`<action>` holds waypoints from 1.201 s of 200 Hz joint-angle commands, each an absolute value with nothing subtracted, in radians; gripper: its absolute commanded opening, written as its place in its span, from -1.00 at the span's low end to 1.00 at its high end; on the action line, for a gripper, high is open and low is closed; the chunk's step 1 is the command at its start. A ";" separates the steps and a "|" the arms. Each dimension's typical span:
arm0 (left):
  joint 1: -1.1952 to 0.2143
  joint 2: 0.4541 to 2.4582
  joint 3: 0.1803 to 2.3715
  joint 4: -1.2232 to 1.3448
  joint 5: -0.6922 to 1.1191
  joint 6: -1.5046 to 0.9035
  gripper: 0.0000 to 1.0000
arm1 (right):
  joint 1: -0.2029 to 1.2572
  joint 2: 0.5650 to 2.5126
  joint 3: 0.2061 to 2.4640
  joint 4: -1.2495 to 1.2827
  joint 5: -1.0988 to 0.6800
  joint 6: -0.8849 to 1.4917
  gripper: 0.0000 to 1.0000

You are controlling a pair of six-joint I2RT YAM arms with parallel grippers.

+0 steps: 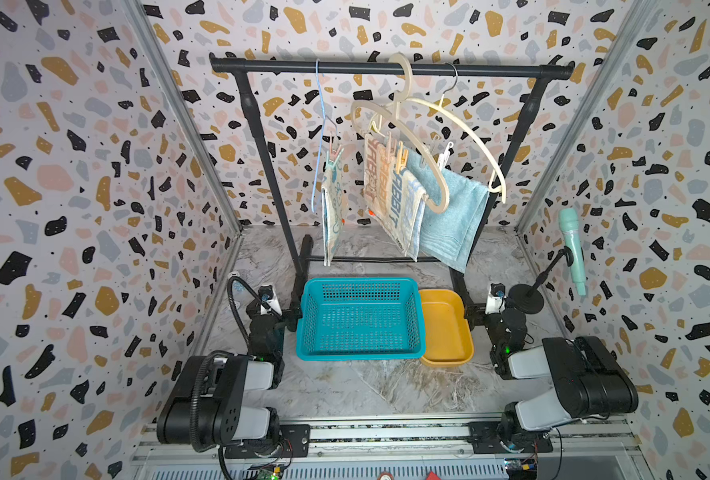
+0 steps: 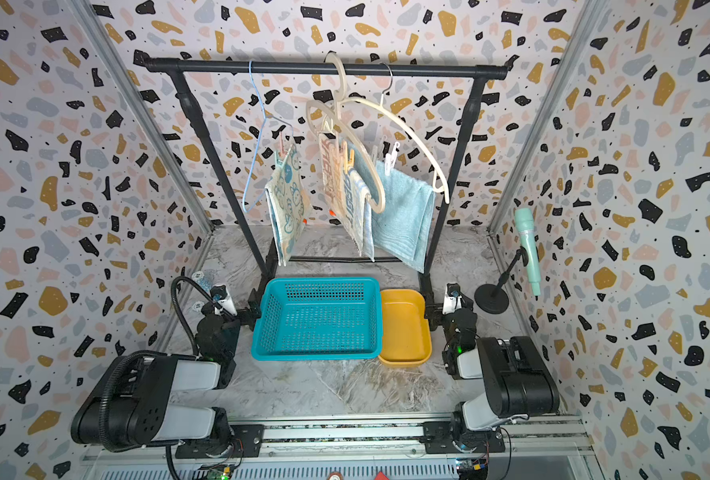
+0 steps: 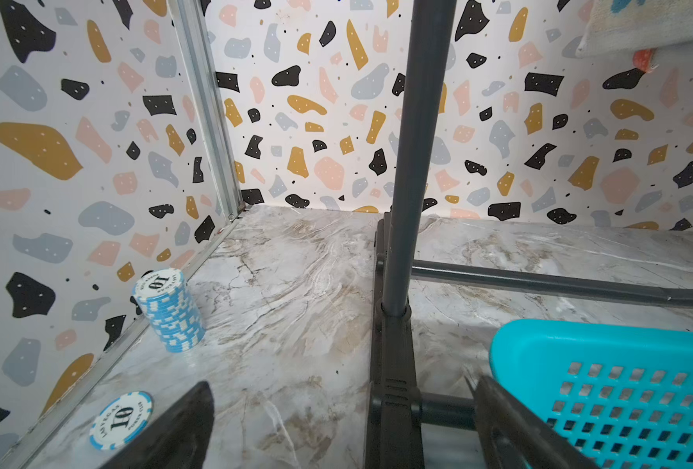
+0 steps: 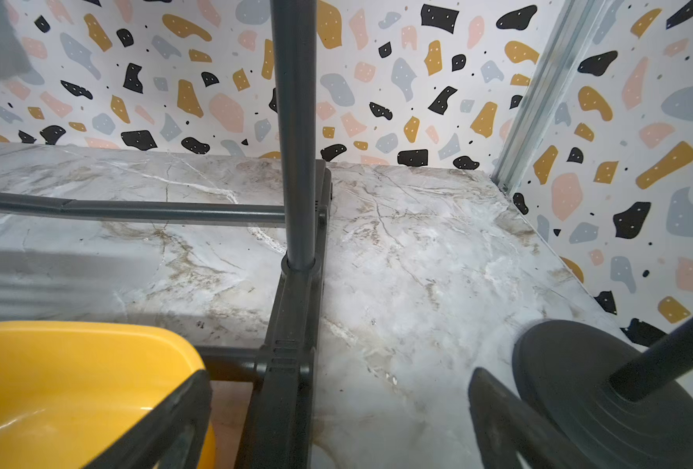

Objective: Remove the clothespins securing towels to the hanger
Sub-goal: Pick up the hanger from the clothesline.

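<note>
Grippers: two, low by the rack's feet; left gripper and right gripper both gaped wide, empty.
Towels: three, cream towel, striped towel, blue towel, on three hangers toward the tabletop's far edge.
Pins: pastel clothespins clipped along the towels' tops; number unclear.
Room: marble tabletop, terrazzo walls.
Around: one teal basket, one yellow tray beside it, microphone at the right edge, chip stack at the left edge.

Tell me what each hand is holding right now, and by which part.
Nothing. The left hand and right hand both stand open and empty, low beside the rack.
</note>
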State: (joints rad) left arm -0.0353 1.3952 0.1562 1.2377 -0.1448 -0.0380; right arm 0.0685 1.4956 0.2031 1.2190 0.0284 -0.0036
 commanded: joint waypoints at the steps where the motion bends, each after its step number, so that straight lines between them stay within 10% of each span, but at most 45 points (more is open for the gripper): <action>1: -0.041 1.398 0.158 1.216 -0.161 -0.011 0.99 | 0.076 1.483 0.219 1.214 0.041 -0.010 0.98; 185: -0.041 1.397 0.158 1.213 -0.160 -0.013 0.99 | 0.070 1.486 0.223 1.206 0.029 -0.005 1.00; 240: -0.055 1.167 0.312 0.804 -0.280 -0.096 0.64 | 0.093 1.313 0.420 0.746 0.028 0.020 0.57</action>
State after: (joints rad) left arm -0.0395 1.2797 0.2646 0.9737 -0.2085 -0.0483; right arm 0.0776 1.4216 0.2825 1.0172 0.0330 -0.0097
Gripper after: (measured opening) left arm 0.833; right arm 0.804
